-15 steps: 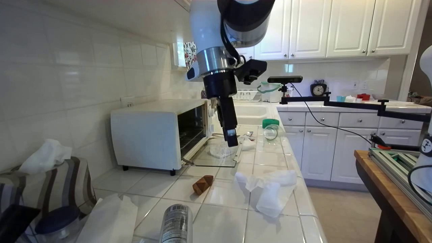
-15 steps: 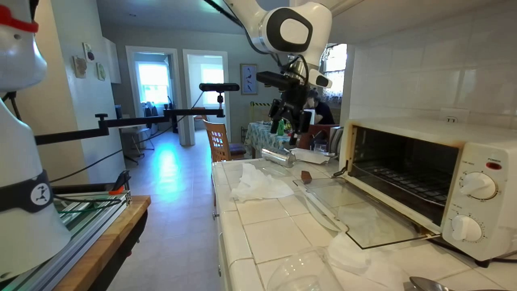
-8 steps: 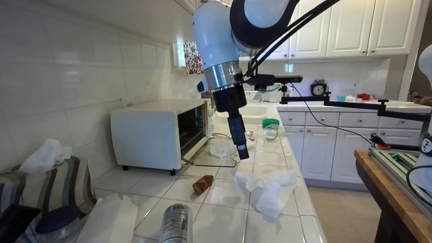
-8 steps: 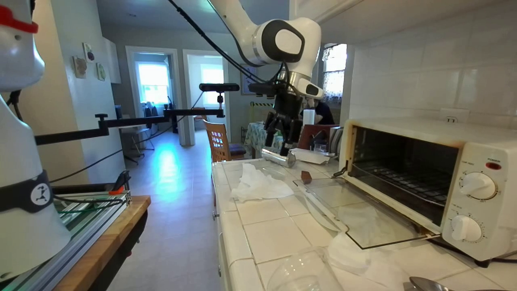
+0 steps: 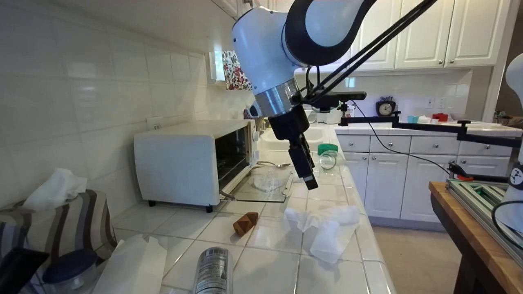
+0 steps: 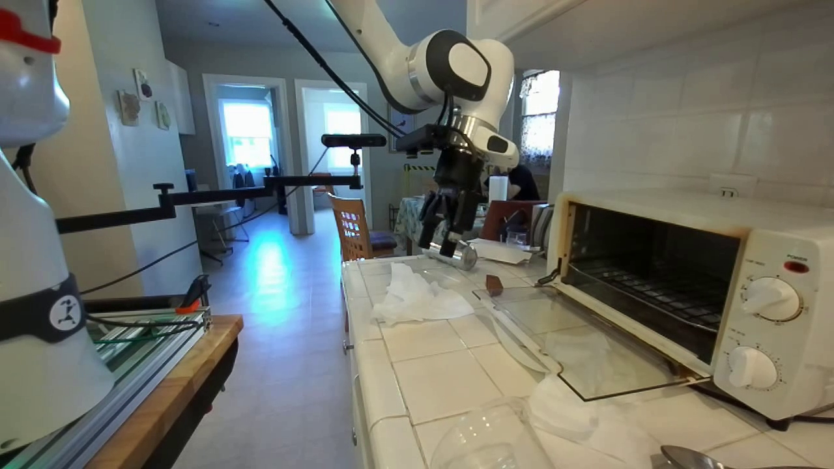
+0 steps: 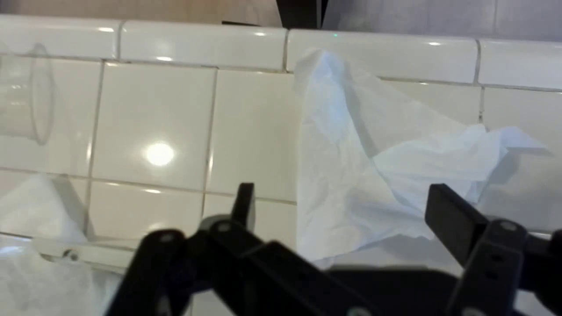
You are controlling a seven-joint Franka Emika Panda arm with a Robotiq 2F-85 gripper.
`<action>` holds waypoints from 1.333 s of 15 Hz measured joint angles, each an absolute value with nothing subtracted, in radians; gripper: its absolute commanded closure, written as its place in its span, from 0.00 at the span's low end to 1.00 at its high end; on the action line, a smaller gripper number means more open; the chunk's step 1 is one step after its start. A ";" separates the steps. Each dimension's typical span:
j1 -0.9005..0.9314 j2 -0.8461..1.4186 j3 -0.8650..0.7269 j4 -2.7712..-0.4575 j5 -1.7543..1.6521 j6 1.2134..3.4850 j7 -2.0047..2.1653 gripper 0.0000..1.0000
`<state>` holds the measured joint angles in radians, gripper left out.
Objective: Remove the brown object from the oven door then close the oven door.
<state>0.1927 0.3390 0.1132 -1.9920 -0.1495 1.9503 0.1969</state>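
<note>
Lump (image 5: 245,223) sits on tabletop (image 5: 269,265), just off the lowered door (image 6: 573,326), presumably so it can shut; end effector (image 7: 340,202) hangs spread, empty, tilted toward tabletop's front edge.

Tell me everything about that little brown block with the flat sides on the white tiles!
The little brown block with flat, angled sides looks wooden, some sides darker than others. It's longer than it is wide, lying on the shiny white tiled counter, near the lowered clear glass oven door but apart from it. Only the counter touches it.
</note>
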 measured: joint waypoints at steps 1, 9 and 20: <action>0.197 0.339 0.108 -1.992 -0.174 1.925 0.226 0.00; 0.249 0.367 0.090 -1.957 -0.373 1.840 0.439 0.00; 0.278 0.379 0.092 -1.943 -0.450 2.018 0.475 0.00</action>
